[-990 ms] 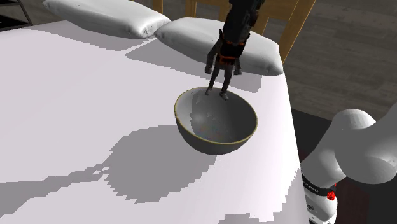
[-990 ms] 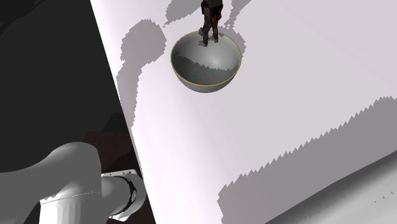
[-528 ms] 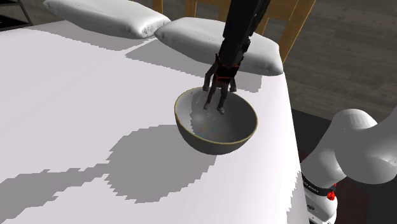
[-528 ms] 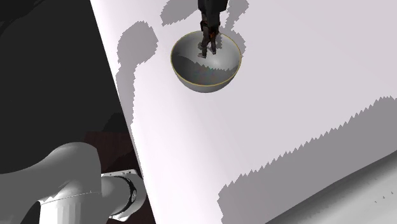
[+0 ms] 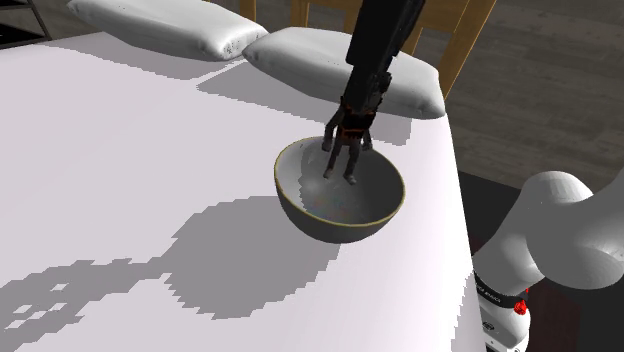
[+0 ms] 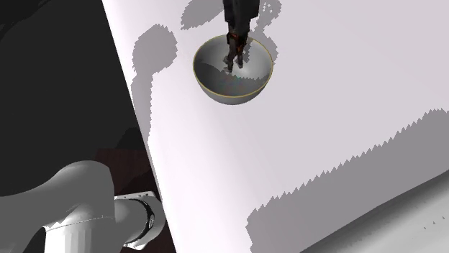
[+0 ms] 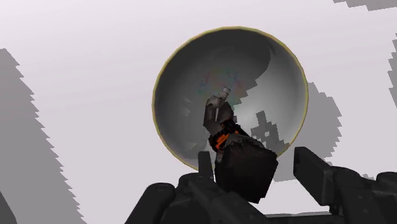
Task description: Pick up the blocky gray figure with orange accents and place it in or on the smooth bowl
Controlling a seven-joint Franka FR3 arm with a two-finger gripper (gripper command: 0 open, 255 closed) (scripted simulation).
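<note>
The figure point(image 5: 345, 140) stands upright inside the bowl point(image 5: 300, 215), directly under the gripper point(image 5: 364, 92), with its legs pointing down toward the bowl's floor. You can see it is blocky and dark grey, all squared limbs and flat faces. An orange band shows around its middle in the wrist view point(image 7: 238, 162). From the shoulder view you cannot tell whether its feet touch the floor of the bowl or stop just above it.

The bowl is a smooth, glossy grey hemisphere point(image 7: 184, 83) with a thin yellowish rim. Its inner wall carries soft reflections and jagged shadow edges. It sits on the table point(image 5: 120, 150), a plain matte white top crossed by stair-stepped grey shadows.

Your gripper point(image 7: 254, 164) looks released. The two black fingers point(image 7: 312, 168) stand well apart with the figure's square top between them. One finger is close against that top, and a strip of background shows between it and the other finger.

In the second exterior view, the figure point(image 6: 234, 50) is a dark, thin shape over the bowl point(image 6: 230, 90). The gripper point(image 6: 239, 16) is cut off by the frame's upper edge, and a black area lies beside the table.

Beyond the table you see two soft, puffy white cushions point(image 5: 160, 25) and a wooden chair point(image 5: 470, 40). The glossy white arm point(image 5: 560, 225) is cut by the shoulder view's right edge.
</note>
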